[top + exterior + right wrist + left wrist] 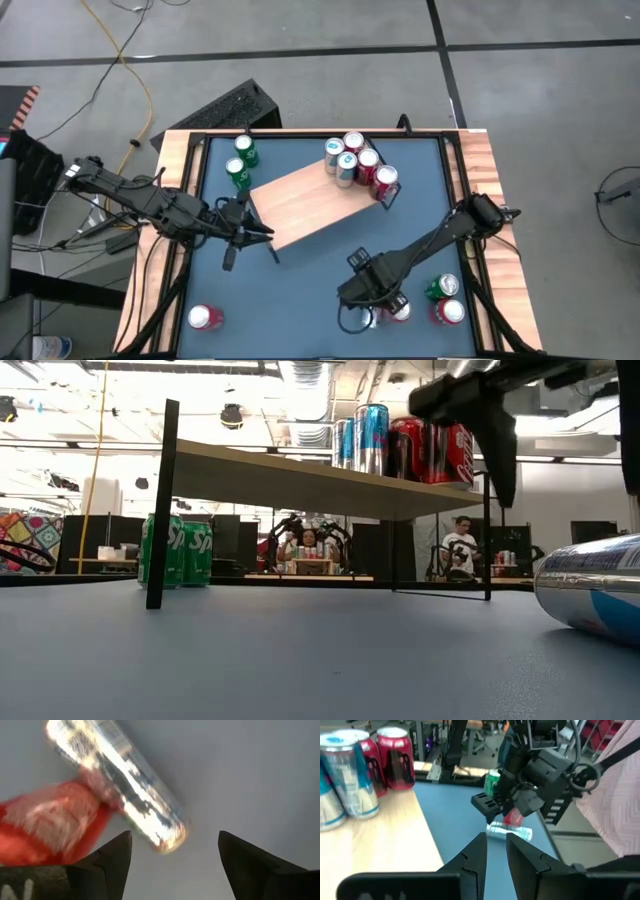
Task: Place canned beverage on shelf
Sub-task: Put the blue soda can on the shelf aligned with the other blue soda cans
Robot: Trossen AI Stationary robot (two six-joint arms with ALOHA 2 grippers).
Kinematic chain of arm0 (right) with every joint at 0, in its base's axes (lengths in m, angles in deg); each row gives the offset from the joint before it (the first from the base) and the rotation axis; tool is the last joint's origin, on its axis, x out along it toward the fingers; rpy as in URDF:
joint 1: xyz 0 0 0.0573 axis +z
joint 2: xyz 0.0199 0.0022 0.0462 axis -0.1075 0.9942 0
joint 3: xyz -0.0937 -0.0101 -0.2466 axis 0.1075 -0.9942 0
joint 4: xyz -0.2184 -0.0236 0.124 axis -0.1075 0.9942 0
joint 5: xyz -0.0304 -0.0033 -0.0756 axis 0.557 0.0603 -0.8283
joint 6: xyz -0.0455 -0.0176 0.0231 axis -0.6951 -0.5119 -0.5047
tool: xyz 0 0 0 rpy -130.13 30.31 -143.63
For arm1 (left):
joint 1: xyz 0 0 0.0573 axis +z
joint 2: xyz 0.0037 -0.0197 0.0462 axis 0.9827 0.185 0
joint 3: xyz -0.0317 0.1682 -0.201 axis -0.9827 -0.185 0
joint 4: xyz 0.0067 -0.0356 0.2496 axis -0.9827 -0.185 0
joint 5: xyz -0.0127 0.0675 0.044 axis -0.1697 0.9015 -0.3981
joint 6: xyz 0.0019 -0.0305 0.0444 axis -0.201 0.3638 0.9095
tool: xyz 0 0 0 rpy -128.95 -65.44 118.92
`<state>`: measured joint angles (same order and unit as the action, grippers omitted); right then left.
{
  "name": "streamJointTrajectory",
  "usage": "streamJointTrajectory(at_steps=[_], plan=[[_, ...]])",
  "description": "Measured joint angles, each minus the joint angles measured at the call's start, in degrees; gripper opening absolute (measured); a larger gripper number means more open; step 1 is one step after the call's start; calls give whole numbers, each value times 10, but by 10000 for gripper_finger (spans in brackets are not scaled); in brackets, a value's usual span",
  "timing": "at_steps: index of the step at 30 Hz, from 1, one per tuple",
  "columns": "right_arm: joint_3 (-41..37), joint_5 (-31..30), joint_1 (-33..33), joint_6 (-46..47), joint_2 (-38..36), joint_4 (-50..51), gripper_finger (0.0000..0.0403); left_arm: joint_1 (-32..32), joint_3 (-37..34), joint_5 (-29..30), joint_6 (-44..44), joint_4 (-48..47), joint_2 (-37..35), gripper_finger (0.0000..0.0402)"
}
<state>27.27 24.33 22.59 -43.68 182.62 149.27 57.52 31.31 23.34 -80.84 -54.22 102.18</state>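
Observation:
The shelf (310, 205), a light wood board on thin black legs, stands mid-table with several cans (355, 165) upright on its far right end. A silver can (117, 785) lies on its side on the blue tabletop near the front right, next to a red can (45, 825). My right gripper (175, 850) points down above the silver can's end, open wide, its fingers clear of the can. My left gripper (496, 850) hovers at the shelf's near left corner and points level toward the right. A narrow gap shows between its fingers, with nothing in it.
Two green cans (242, 160) stand on the table at the far left, behind the shelf's leg (160, 500). A green can (442, 288) and a red can (450, 312) stand near the front right corner. Another red can (205, 318) stands at the front left. People sit beyond the table.

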Motion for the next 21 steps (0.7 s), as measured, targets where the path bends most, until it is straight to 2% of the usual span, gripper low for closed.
streamJointTrajectory(at_steps=[5, 16, 21], plan=[[-13, 4, 9, -49, 1, -68, 281, 0, 0, 23, 0, -17, 0, 60], [-83, 50, 2, -69, -3, -69, 281, 0, 0, 30, 0, -19, 0, 60], [-87, 44, -1, -78, 2, -115, 281, 0, 0, 34, 2, -19, 0, 60]])
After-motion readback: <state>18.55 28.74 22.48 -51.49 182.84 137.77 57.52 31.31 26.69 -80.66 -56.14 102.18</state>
